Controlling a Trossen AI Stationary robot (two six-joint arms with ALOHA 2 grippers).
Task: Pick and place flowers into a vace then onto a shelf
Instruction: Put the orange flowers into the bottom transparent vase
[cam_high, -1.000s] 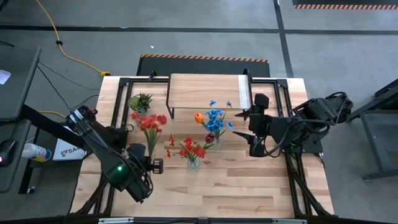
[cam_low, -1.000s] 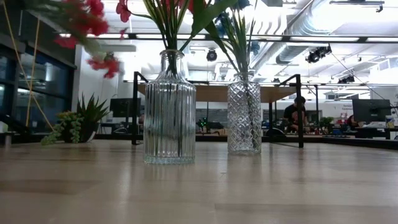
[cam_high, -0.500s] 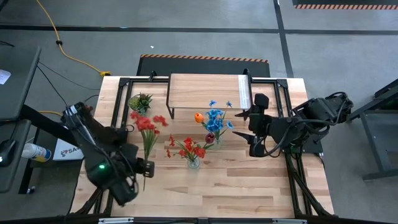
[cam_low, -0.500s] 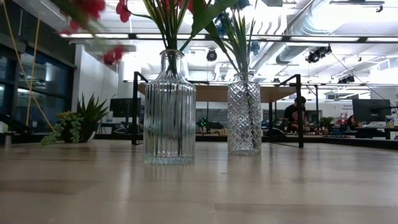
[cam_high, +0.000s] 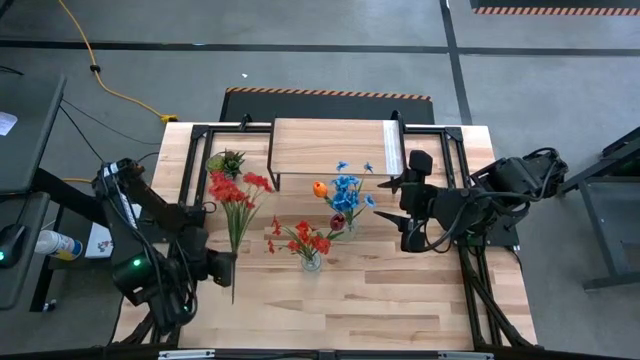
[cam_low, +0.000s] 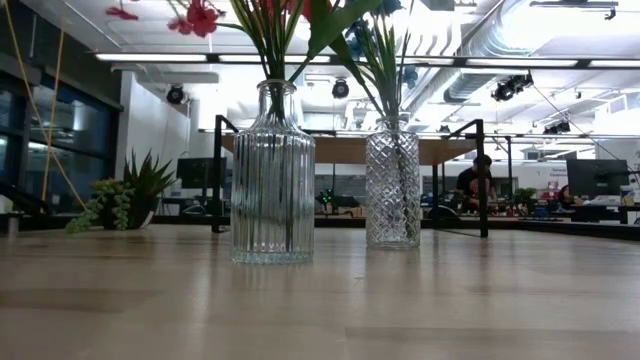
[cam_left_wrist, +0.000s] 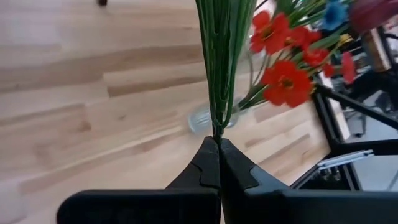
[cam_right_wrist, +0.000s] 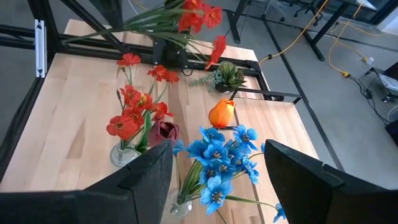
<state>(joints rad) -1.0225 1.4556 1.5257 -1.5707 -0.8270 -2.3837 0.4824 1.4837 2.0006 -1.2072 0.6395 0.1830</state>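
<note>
The left gripper (cam_high: 222, 268) hung over the counter (cam_high: 400, 300), out on the side of the ribbed vase (cam_low: 272, 175) away from the diamond-cut vase (cam_low: 392, 185), its jaws pressed together on the stem ends of a red-bloomed bunch (cam_high: 236, 196). The stems ran from the pinch up toward the shelf (cam_high: 330, 146), blooms ending just beside the small leafy tuft (cam_high: 226, 162). Compared with a second earlier, that arm had risen and turned its wrist, and the held bunch had gone with it; in the low view its blurred blooms had nearly slipped out of the top of the picture. The right gripper (cam_high: 408, 210) waited beyond the diamond-cut vase, jaws spread and holding nothing, unmoved. Another red bunch (cam_high: 306, 238) stood in the ribbed vase; the blue bunch (cam_high: 347, 190), orange tulip (cam_high: 320, 188) and maroon tulip (cam_right_wrist: 165, 130) stood in the diamond-cut one, none yet on the shelf.
</note>
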